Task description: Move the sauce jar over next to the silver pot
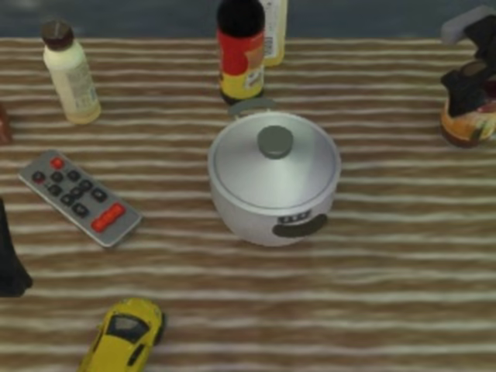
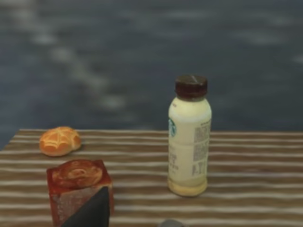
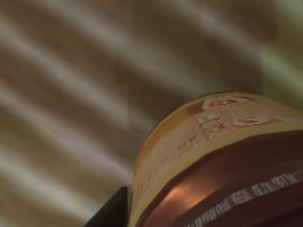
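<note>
Top view: brown striped tabletop, right claw pinching sauce jar at right edge.

The silver pot is showing matt brushed metal, its lid knob dull grey. The sauce jar is gleaming as glossy glass under a smooth paper-like label, while the cream bottle is looking like smooth plastic. The table is wearing a striped, woven-looking cloth.
</note>
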